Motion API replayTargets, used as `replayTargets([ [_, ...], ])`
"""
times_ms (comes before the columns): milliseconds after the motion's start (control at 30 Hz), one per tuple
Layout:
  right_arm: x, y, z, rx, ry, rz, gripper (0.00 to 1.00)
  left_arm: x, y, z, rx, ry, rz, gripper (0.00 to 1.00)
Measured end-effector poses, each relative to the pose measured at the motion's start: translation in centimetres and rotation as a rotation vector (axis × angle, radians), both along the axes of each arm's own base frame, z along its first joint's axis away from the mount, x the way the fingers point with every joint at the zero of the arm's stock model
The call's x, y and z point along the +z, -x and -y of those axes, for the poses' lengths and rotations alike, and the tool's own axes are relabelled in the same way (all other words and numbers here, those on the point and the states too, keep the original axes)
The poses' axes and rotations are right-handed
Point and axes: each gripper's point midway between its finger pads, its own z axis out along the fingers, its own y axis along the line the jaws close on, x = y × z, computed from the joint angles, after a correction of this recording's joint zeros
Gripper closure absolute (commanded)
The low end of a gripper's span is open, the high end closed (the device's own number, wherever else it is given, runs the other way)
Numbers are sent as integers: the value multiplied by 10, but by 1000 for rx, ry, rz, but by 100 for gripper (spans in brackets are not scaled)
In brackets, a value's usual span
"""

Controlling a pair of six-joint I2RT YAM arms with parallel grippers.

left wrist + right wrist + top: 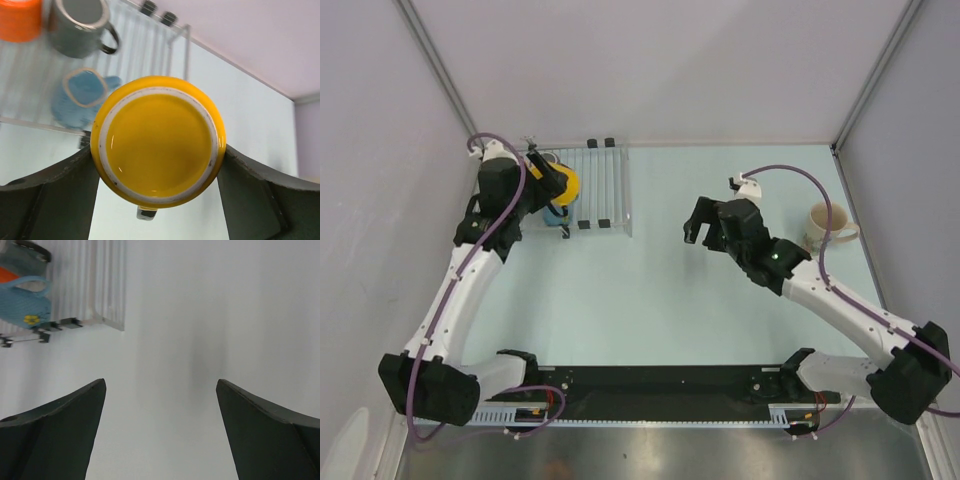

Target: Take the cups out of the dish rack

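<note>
My left gripper (157,155) is shut on the yellow cup (159,141), base toward the camera, held above the dish rack's (603,190) left part; it shows in the top view (563,183). In the rack sit the orange cup (19,17), the dark grey cup (80,25) and the light blue cup (82,97). The light blue cup also shows in the top view (558,212) and the right wrist view (22,302). The cream cup (825,226) stands on the table at the right. My right gripper (705,228) is open and empty over the table, right of the rack (92,282).
Grey walls enclose the table on the left, back and right. A black rail (650,385) runs along the near edge between the arm bases.
</note>
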Motion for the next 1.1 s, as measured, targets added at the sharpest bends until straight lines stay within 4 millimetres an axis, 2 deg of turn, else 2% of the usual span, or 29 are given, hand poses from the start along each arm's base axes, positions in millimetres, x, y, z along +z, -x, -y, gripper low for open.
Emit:
replayTargets([
  [133,18,11,4,63,-123,63,4,-8,9,36,-146,109,30,100],
  [233,38,16,5,111,-229,127,5,-26,21,74,-294,212,34,100],
  [367,62,22,-9,207,-351,181,4,-39,40,113,-465,348,35,100],
  [467,76,29,-23,295,-449,207,4,-23,54,138,-605,451,104,100],
  [567,83,38,-34,374,-541,222,4,8,71,160,-751,542,222,100],
  [633,89,45,-40,423,-608,223,5,29,85,170,-835,592,300,100],
  [767,102,56,-43,499,-744,250,7,52,107,181,-960,679,403,99],
  [900,117,68,-45,566,-848,276,7,50,117,188,-1009,720,411,100],
  [1100,142,82,-47,642,-904,343,9,36,122,200,-1035,736,360,100],
])
